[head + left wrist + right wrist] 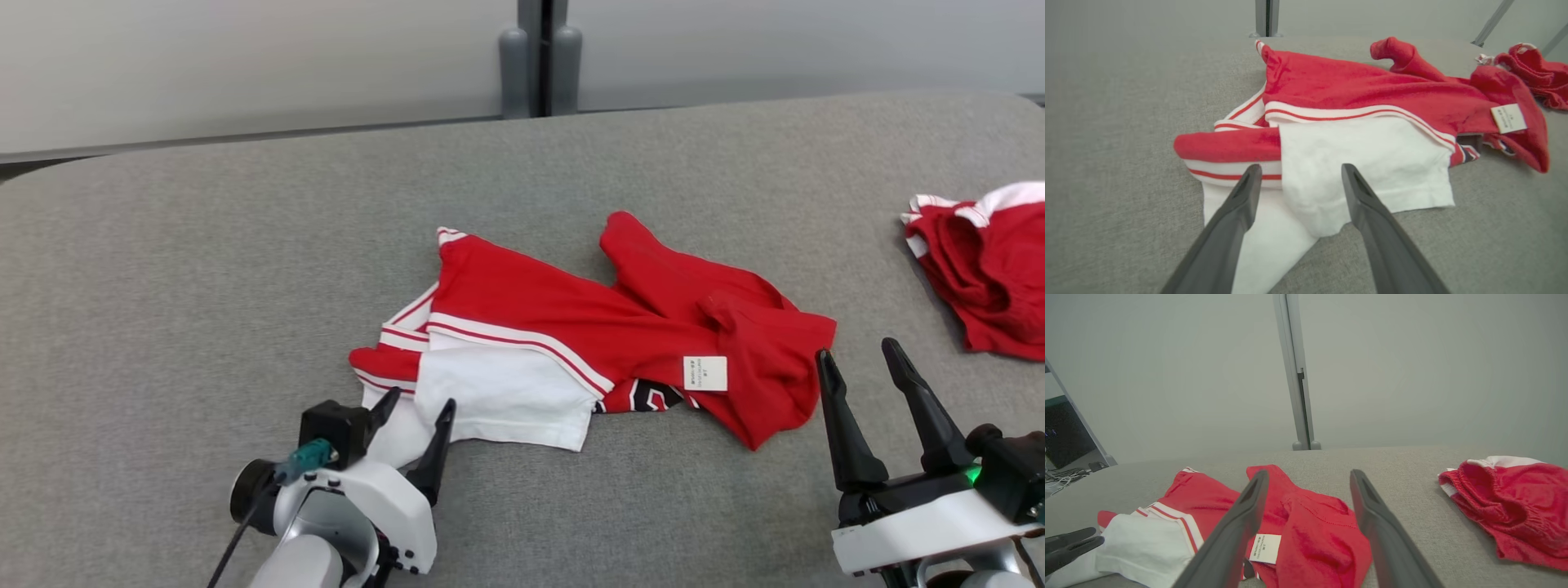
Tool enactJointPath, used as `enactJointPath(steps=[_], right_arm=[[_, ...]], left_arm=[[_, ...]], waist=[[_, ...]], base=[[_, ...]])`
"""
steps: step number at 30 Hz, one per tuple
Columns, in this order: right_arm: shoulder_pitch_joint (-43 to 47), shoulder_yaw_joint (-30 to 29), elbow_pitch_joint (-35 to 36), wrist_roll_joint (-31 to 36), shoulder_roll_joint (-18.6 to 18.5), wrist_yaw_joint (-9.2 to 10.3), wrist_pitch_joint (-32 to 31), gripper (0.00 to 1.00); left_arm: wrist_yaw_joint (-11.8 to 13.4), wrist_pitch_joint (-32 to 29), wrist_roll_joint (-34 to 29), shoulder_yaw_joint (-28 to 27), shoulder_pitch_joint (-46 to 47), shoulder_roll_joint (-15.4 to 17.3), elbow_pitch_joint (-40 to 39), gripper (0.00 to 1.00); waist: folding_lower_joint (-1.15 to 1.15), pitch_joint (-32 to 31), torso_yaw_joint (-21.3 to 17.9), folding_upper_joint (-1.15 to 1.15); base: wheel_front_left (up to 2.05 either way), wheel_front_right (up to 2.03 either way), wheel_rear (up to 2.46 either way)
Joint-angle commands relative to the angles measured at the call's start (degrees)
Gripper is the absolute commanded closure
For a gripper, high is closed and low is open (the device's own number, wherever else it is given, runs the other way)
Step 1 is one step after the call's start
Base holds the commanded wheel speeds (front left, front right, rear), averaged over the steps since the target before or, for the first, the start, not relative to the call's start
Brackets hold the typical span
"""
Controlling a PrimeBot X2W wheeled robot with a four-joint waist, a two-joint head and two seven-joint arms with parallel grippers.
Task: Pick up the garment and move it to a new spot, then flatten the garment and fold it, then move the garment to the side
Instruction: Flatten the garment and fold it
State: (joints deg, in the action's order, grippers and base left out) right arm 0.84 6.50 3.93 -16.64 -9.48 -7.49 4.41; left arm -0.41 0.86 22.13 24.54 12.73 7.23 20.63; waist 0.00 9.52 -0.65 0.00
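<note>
The garment [571, 327] lies crumpled at the middle of the grey surface [204, 269]. Material: red fabric with white panels and red-and-white striped trim; a dark printed patch shows under the folds. A white label [705, 373] is exposed on the red portion toward the right. The white panel faces the near edge.

Left gripper [422, 398]: fingers apart, tips over the white panel's near left corner, nothing held. Right gripper [856, 347]: fingers apart, just beside the garment's right red edge, nothing held.

A second piece [988, 269], red and white, lies well apart at the right of the surface
</note>
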Motion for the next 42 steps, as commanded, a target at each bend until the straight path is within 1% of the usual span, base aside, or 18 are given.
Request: enactJointPath(steps=[1,3,4,5,6,8,10,15,20,24,28,30,31,32,37,38,39,42], right_arm=[[-0.57,0.05,-0.49,-0.42,-0.19,0.00,0.39,0.00],[-0.85,-0.11,-0.84,-0.43,-0.07,0.00,0.77,0.00],[-0.93,-0.14,-1.13,-0.58,-0.01,0.00,0.93,0.00],[-0.99,-0.28,-1.31,-0.77,0.06,0.00,1.18,0.00],[-1.03,-0.40,-1.51,-0.86,0.10,0.00,1.29,0.00],[-0.98,-0.68,-1.92,-1.00,0.29,0.00,1.52,0.00],[-0.87,-1.06,-2.15,-1.09,0.21,0.00,1.76,0.00],[-1.23,-2.00,-2.40,-1.32,0.40,0.00,2.17,0.00],[-1.51,-3.39,-2.65,-1.26,0.21,0.00,2.24,0.00],[-1.50,-4.10,-2.82,-1.26,0.02,0.00,2.13,0.00],[-1.69,-4.94,-3.11,-0.96,0.18,0.00,2.26,0.00],[-1.83,-5.23,-3.00,-0.60,0.38,0.00,2.17,0.00],[-1.93,-5.37,-2.85,-0.35,0.45,0.00,2.18,0.00],[-2.10,-5.45,-2.72,-0.33,0.48,0.00,2.23,0.00],[-2.21,-5.67,-1.85,0.91,0.33,0.00,1.62,0.00],[-2.12,-5.61,-1.84,0.98,0.29,0.00,1.47,0.00],[-2.12,-5.61,-1.84,0.98,0.29,0.00,1.47,0.00],[-1.02,-5.80,-1.07,1.74,0.30,0.00,0.74,0.00]], left_arm=[[-0.39,-0.30,1.03,-0.59,1.46,-0.01,1.21,0.00],[-0.87,-0.92,1.95,-1.04,2.72,-0.27,4.03,0.00],[-1.23,-0.86,2.62,-1.35,3.22,-0.43,5.08,0.09],[-1.32,-0.26,2.91,-1.61,3.66,-0.53,5.66,0.62],[-1.54,0.21,3.29,-1.97,4.02,-0.54,5.98,1.00],[-1.83,1.24,4.69,-2.99,3.85,-0.68,5.74,1.00],[-1.36,1.99,5.11,-3.89,2.99,0.11,4.35,1.00],[0.16,1.60,7.11,-6.22,-0.77,1.64,-2.94,1.00],[3.40,-0.92,7.77,-8.15,-5.83,4.06,-12.00,1.00],[6.40,-4.11,8.42,-9.14,-10.73,5.13,-18.53,1.00],[9.10,-7.23,9.04,-9.73,-15.35,5.86,-22.55,1.00],[9.61,-7.84,9.10,-9.46,-16.15,5.82,-23.03,1.00],[9.65,-7.64,9.14,-9.40,-16.15,5.64,-22.89,0.57],[9.83,-7.11,8.75,-9.38,-15.99,5.60,-22.47,0.00],[9.29,-0.56,6.61,-10.05,-12.67,4.84,-21.65,0.00],[9.35,1.40,5.34,-10.23,-11.99,5.20,-21.46,0.00],[9.35,1.40,5.34,-10.23,-11.99,5.20,-21.46,0.00],[9.71,6.94,2.40,-10.57,-9.93,5.71,-21.07,0.00]], waist=[[0.00,1.44,-1.45,0.00],[0.00,2.13,-2.03,0.00],[0.00,2.32,-2.24,0.00],[0.00,2.49,-2.38,0.00],[0.00,2.77,-2.46,0.00],[0.00,2.80,-2.42,0.00],[0.00,2.89,-2.13,0.00],[0.00,3.13,-0.33,0.00],[0.00,3.42,1.70,0.00],[0.00,3.60,2.39,0.00],[0.00,3.81,2.30,0.00],[0.00,3.90,2.26,0.00],[0.00,3.88,2.22,0.00],[0.00,3.86,2.16,0.00],[0.00,3.02,2.03,0.00],[0.00,2.56,2.04,0.00],[0.00,2.56,2.04,0.00],[0.00,1.21,2.21,0.00]], base=[[0.00,0.00,0.00],[0.00,0.00,0.00],[0.00,0.00,0.00],[0.00,0.00,0.00],[0.00,0.00,0.00],[0.00,0.00,0.00],[0.00,0.00,0.00],[0.00,0.00,0.00],[0.00,0.00,0.00],[0.00,0.00,0.00],[0.00,0.00,0.00],[0.00,0.00,0.00],[0.00,0.00,0.00],[0.00,0.00,0.00],[0.00,0.00,0.00],[0.00,0.00,0.00],[0.00,0.00,0.00],[0.00,0.00,0.00]])
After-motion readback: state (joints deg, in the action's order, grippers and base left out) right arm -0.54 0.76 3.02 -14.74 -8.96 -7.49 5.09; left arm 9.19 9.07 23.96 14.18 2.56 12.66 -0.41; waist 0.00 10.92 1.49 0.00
